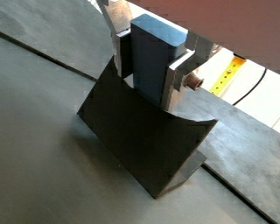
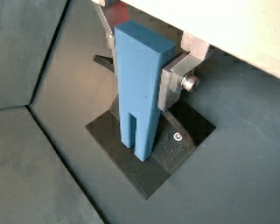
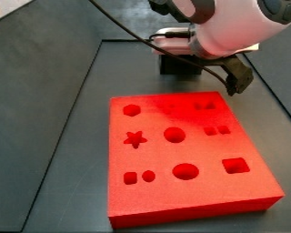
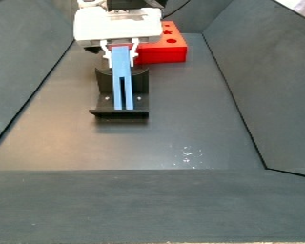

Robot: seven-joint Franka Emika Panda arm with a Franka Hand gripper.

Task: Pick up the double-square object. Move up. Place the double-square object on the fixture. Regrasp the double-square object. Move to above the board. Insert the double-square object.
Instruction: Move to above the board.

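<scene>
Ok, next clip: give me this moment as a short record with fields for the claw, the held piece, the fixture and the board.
claw: over the fixture, fingers closed on the upper part of the blue bar
held piece: double-square object, upright, its slotted lower end at the fixture's base plate; contact cannot be told
fixture: dark bracket on the floor, in front of the board in a side view
board: red-orange, flat; no piece in any visible hole
</scene>
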